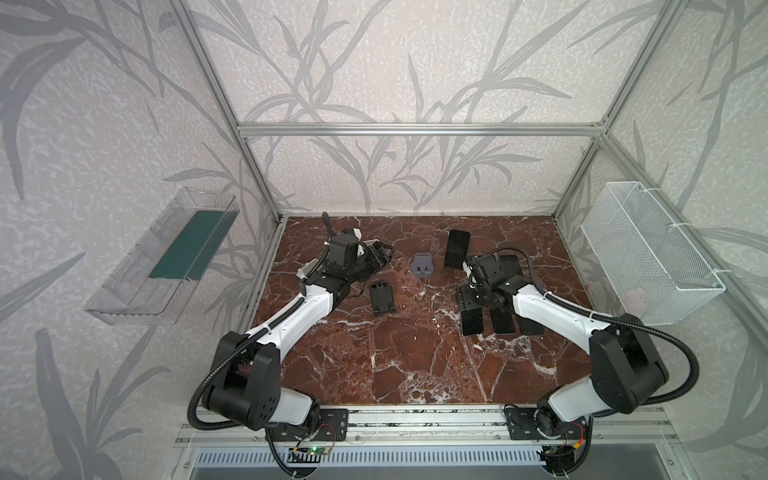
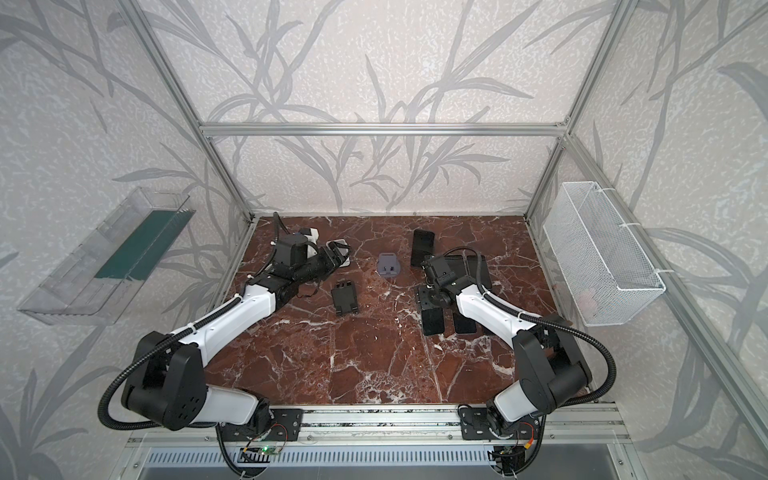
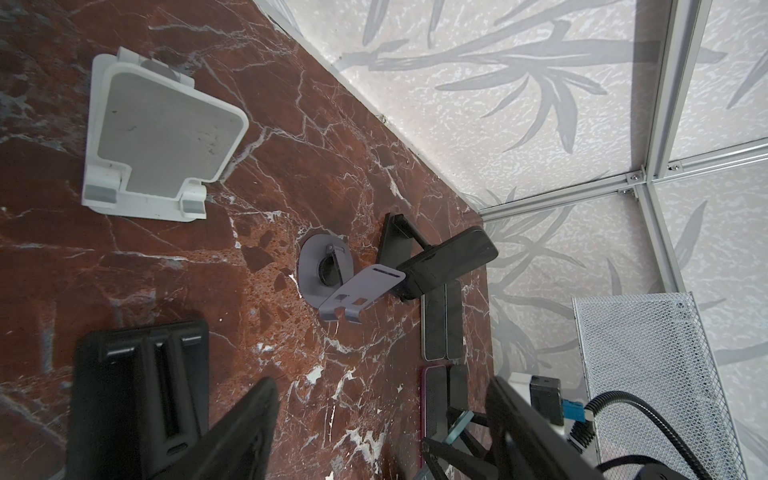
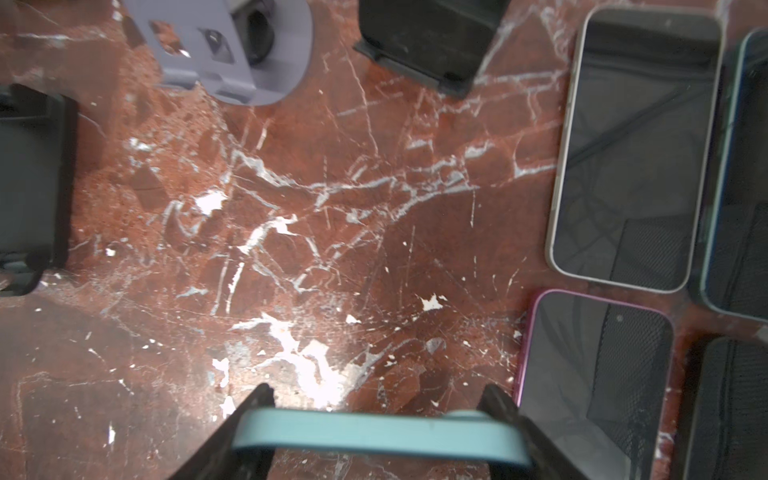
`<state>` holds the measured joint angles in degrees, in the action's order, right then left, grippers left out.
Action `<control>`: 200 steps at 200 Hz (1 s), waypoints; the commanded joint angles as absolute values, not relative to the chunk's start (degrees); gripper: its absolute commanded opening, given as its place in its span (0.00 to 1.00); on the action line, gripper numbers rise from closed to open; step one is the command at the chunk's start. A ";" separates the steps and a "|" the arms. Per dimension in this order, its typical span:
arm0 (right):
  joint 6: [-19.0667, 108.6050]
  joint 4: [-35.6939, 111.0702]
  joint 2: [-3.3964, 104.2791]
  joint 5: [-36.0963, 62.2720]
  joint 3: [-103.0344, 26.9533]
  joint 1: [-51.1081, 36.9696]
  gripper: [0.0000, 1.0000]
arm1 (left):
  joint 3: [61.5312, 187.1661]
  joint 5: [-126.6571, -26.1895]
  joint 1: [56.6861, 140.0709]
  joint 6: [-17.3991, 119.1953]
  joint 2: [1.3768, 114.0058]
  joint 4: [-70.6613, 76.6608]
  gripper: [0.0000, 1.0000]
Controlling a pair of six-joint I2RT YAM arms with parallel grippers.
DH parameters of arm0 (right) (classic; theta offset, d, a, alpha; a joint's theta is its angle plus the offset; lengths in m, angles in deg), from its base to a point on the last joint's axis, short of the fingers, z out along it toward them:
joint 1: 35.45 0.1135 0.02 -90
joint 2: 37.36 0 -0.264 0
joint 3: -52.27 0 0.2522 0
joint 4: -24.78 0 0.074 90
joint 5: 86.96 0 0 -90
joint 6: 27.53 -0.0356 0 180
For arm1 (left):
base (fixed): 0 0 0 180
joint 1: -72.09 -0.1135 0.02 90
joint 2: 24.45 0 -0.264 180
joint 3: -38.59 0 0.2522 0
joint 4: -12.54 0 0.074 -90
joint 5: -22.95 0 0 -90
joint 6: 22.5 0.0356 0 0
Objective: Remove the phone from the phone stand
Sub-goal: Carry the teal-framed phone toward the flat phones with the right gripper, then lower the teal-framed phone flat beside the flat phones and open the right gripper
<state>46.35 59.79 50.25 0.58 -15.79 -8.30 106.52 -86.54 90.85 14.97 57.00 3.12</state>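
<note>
1. Right pincer (image 4: 378, 397) pinches the teal-edged phone (image 4: 380, 432) by its edges, over the bench (image 4: 291, 208), beside a pink-rimmed phone (image 4: 594, 395) lying flat.
2. Left pincer (image 3: 380, 386) is spread, near the black stand (image 3: 124, 395).

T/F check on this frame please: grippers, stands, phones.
1. The right gripper is shut on a light-blue phone. True.
2. The grey stand holds a phone. False: it is empty.
3. A dark phone sits on the black stand at the back. True.
4. The left gripper grips the white stand. False: its jaws stand open with nothing between them.
5. The pink-edged phone lies in the wire basket. False: it lies flat on the table.
</note>
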 commanded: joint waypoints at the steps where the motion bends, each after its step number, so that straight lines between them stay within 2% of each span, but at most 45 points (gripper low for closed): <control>1: 45.95 60.47 51.77 2.90 -16.07 -9.55 0.64 | 108.22 -86.36 91.16 15.53 56.92 3.01 0.79; 137: 45.10 55.54 59.78 2.95 -15.32 -10.94 0.66 | 108.42 -85.95 91.25 15.81 58.08 2.30 0.79; 200: 47.07 53.56 60.11 3.27 -13.96 -12.51 0.67 | 108.44 -86.70 91.25 15.39 58.43 2.64 0.79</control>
<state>45.54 54.94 59.48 3.16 -15.00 -11.51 106.67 -86.49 91.12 14.99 57.98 2.99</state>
